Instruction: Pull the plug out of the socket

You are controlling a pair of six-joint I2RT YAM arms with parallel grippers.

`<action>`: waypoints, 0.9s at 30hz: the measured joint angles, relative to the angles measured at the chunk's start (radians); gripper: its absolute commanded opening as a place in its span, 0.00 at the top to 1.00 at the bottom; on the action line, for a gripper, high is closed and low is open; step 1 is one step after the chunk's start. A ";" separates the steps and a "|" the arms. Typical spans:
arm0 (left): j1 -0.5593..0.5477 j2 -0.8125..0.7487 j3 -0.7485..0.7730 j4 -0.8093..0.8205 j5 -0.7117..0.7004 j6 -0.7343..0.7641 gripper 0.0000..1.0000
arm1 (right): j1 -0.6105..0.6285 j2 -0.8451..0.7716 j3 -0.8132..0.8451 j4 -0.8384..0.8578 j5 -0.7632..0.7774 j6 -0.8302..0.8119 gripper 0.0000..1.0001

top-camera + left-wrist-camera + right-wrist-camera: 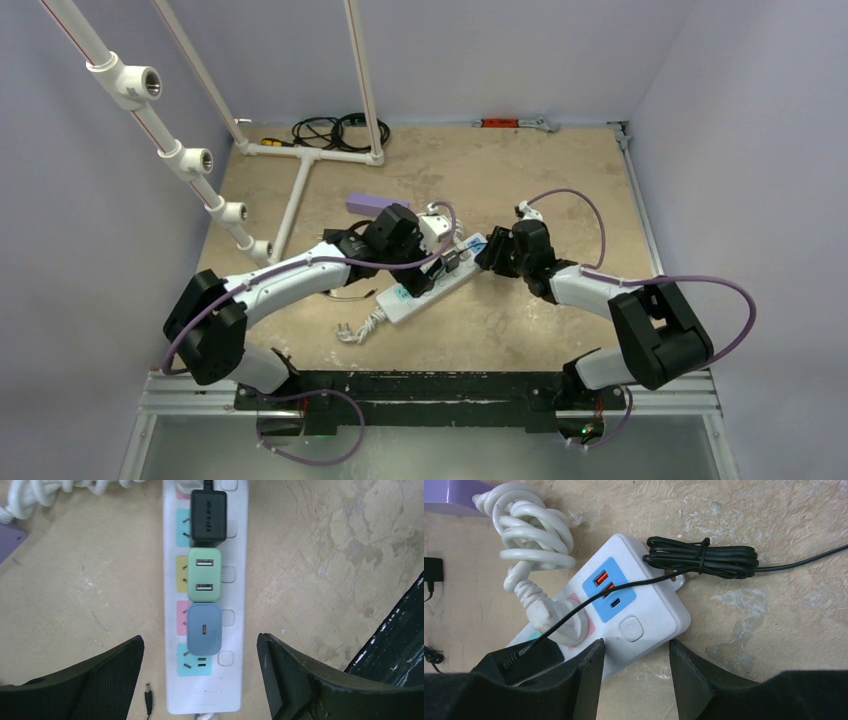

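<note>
The socket (235, 595) is laid lengthwise between the jaws of the left gripper (200, 642), clear of both. Four plugs are seated on it in a row. The single-port charger (204, 629) is placed between the fingertips, the two-port charger (204, 574) just beyond it, and the cabled adapter (208, 517) farther beyond. A loose pin plug (148, 697) is left on the table (325, 555), beside the socket and just inside one jaw.

Under the right gripper (634, 650), the socket's end is framed in the gap between the jaws. Beyond them, a bundled cable (704, 557) is laid against that end. The coiled cord (534, 535) is heaped beside the socket, with the box (444, 497) behind it.
</note>
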 measured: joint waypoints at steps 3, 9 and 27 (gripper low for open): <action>-0.042 0.028 0.000 -0.012 -0.034 0.009 0.21 | 0.000 0.000 0.000 0.000 -0.001 -0.001 0.47; -0.069 0.070 0.000 -0.035 -0.085 0.015 0.37 | 0.000 0.003 0.001 0.002 -0.002 -0.003 0.47; -0.095 0.109 0.000 -0.038 -0.107 0.016 0.58 | 0.000 0.003 0.002 0.002 -0.003 -0.004 0.47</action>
